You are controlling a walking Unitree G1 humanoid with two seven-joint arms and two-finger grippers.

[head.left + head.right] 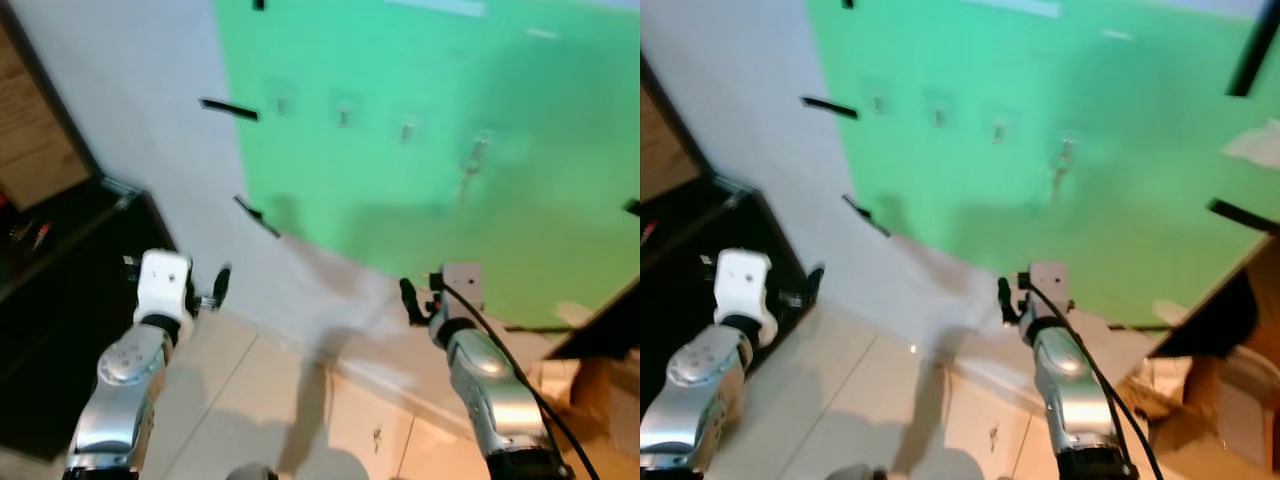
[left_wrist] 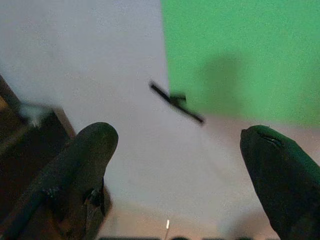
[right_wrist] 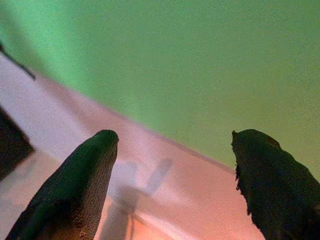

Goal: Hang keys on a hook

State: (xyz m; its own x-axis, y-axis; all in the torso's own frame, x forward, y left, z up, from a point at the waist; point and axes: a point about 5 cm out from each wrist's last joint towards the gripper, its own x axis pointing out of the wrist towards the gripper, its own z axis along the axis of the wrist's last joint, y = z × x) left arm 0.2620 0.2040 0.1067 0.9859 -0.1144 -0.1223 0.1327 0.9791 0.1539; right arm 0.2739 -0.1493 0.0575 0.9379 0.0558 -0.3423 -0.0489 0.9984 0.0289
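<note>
At the far left stands a dark cabinet [image 1: 60,300], its top edge running beside the white wall [image 1: 150,120]. Just in front of it the left gripper [image 2: 175,165] is raised on its silver arm, with the tiled floor [image 1: 250,400] below; its two black fingers [image 2: 82,165] are spread wide with nothing between them, pointed at the white wall where a strip of black tape [image 2: 176,101] sits at the edge of the green sheet [image 1: 450,150]. That green sheet covers the wall to the right, and another piece of black tape [image 1: 228,109] marks its left border higher up. Across the sheet runs a row of small hooks [image 1: 344,114], blurred. On the rightmost of them hang the keys [image 1: 474,155], a pale, dangling smear against the green, well above both arms. Below and a little left of the keys the right gripper [image 3: 170,175] is lifted toward the lower edge of the green sheet, its fingers [image 3: 85,175] also parted and empty, a black cable [image 1: 510,370] trailing back along its arm. At the far right, brown cardboard boxes [image 1: 610,400] sit on the floor.
</note>
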